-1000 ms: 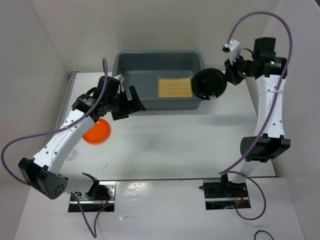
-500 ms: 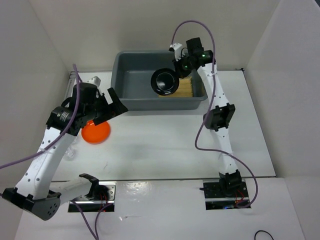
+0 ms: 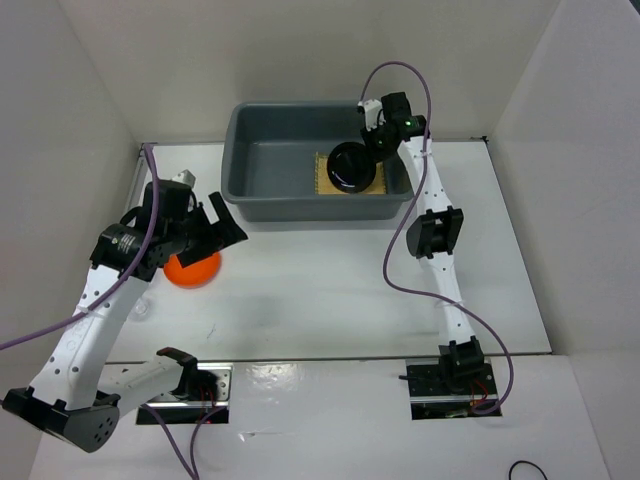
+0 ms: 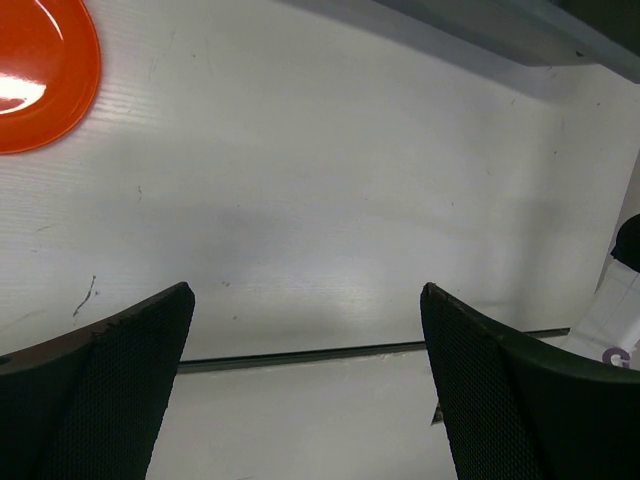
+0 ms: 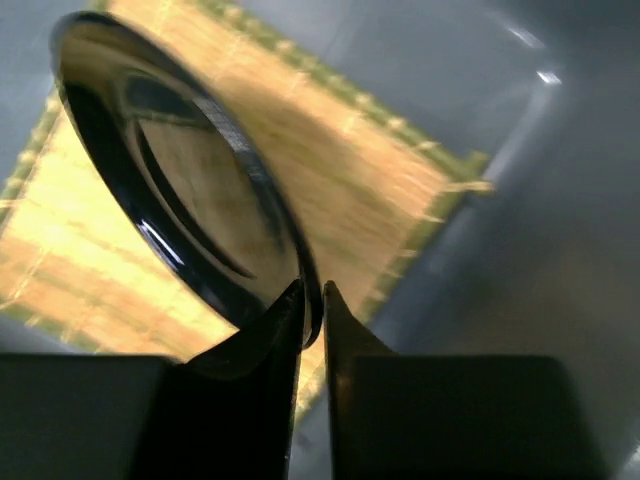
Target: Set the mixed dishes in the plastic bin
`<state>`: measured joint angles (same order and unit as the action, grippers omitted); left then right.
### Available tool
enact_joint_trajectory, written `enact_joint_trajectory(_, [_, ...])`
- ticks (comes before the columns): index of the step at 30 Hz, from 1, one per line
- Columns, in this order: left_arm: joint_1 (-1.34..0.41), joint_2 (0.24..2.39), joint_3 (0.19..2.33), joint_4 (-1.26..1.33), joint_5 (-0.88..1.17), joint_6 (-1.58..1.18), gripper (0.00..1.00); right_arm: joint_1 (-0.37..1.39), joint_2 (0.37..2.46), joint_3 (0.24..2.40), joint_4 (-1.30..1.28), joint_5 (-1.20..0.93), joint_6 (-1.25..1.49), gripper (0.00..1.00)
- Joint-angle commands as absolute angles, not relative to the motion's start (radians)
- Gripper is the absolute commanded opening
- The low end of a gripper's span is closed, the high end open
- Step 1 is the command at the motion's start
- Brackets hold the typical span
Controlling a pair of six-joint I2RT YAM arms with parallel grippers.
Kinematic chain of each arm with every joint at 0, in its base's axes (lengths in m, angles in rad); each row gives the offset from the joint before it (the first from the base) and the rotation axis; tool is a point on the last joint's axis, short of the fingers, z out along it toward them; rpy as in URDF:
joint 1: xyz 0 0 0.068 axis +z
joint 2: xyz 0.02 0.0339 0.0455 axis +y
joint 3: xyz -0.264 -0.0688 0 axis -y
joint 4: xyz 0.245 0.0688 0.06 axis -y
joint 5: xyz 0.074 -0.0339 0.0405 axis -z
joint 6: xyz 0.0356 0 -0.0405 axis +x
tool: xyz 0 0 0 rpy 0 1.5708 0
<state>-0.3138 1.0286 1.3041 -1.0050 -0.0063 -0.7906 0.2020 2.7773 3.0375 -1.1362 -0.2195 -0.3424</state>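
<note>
The blue-grey plastic bin (image 3: 260,195) stands at the back of the table. The yellow woven mat (image 3: 322,178) lies inside it at the right, also in the right wrist view (image 5: 380,190). My right gripper (image 3: 372,147) is starting to open at the rim of the round black dish (image 3: 351,167), tilted over the mat; the right wrist view shows the dish (image 5: 170,190) between the fingers (image 5: 312,300). The orange plate (image 3: 196,270) lies on the table at the left, partly under my left gripper (image 3: 222,232), which is open and empty (image 4: 305,300). The plate's edge shows in the left wrist view (image 4: 40,75). A tiny clear cup (image 3: 141,309) stands near the plate.
White walls close in the table on the left, back and right. A purple cable loops over each arm. The table's front edge runs across the left wrist view (image 4: 300,355).
My right gripper carried the black dish from the bin's right end to the left, over the mat. My left arm shifted slightly toward me, over the orange plate.
</note>
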Motion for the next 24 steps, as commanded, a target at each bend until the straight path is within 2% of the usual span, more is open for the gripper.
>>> enact_joint_trajectory(1, [-0.299,1.012,1.299,-0.983,-0.031,-0.785,1.00,0.207,2.829,3.103,-1.103,-0.118,-0.350,0.29])
enact_joint_trajectory(2, [-0.287,1.023,1.287,-0.983,-0.031,-0.776,1.00,0.207,2.838,3.138,-1.121,-0.095,-0.350,0.35])
enact_joint_trajectory(6, [-0.252,1.034,1.261,-0.963,-0.031,-0.764,1.00,0.207,2.838,3.129,-1.158,-0.067,-0.371,0.48])
enact_joint_trajectory(7, [-0.233,1.045,1.246,-0.951,-0.031,-0.764,1.00,0.207,2.826,3.129,-1.169,-0.067,-0.371,0.52])
enact_joint_trajectory(8, [-0.223,1.045,1.233,-0.939,-0.031,-0.764,1.00,0.207,2.812,3.129,-1.192,-0.081,-0.380,0.61])
enact_joint_trajectory(10, [-0.186,1.045,1.220,-0.927,-0.031,-0.764,1.00,0.198,2.784,3.129,-1.212,-0.081,-0.380,0.67])
enact_joint_trajectory(15, [-0.097,0.965,1.154,-0.800,-0.012,-0.787,1.00,0.163,2.654,3.129,-1.291,-0.190,-0.331,0.70])
enact_joint_trajectory(20, [0.046,0.907,0.988,-0.698,0.076,-0.845,1.00,0.098,2.406,3.129,-1.292,-0.225,-0.331,0.73])
enact_joint_trajectory(24, [0.201,1.004,0.843,-0.674,0.243,-0.845,1.00,0.042,2.214,2.964,-1.301,-0.247,-0.322,0.73])
